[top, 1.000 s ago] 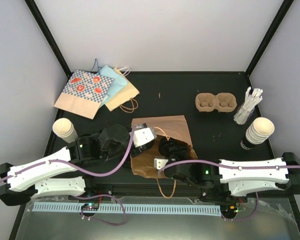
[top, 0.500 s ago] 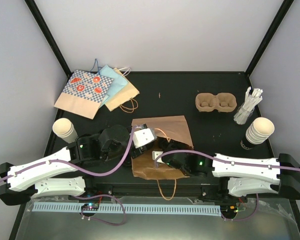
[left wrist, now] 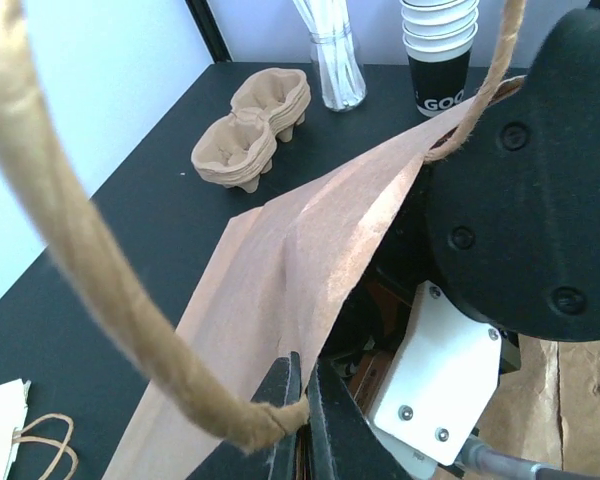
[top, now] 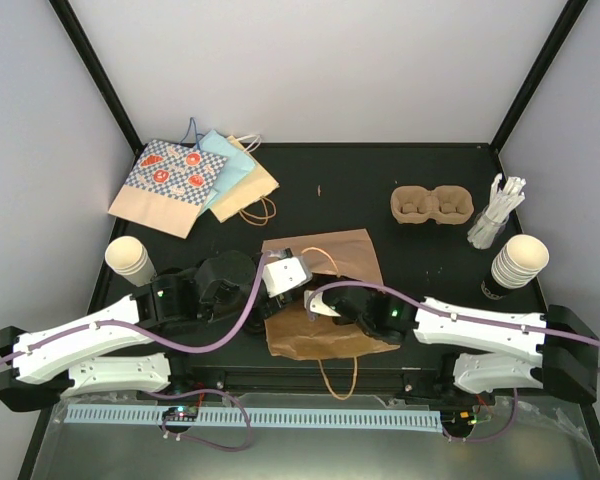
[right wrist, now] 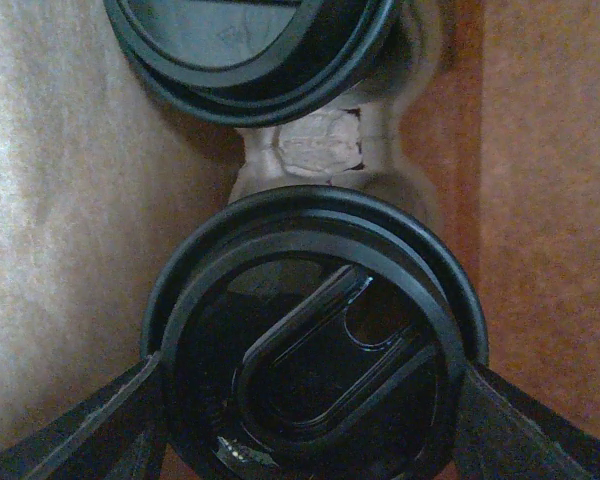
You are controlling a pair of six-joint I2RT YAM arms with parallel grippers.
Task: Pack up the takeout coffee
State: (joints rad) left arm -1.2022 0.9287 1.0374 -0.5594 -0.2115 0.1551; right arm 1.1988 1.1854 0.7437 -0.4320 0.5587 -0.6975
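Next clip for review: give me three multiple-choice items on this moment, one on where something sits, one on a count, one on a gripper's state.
1. Where is the tan moulded-pulp cup carrier that lies outside the brown paper bag?
A) on the patterned bags
B) between the arm bases
C) beside the clear jar of white sticks

2. How many round black plastic lids show in the right wrist view?
A) one
B) two
C) four

3. What is the left gripper doing?
A) shut on the brown paper bag
B) open above the table
C) shut on a cream cup

Answers: 1 C, the carrier lies just left of the jar at the far right. 2 B, one lid fills the view and a second sits beyond it. 3 A, its fingers pinch the bag's edge where the twine handle joins.
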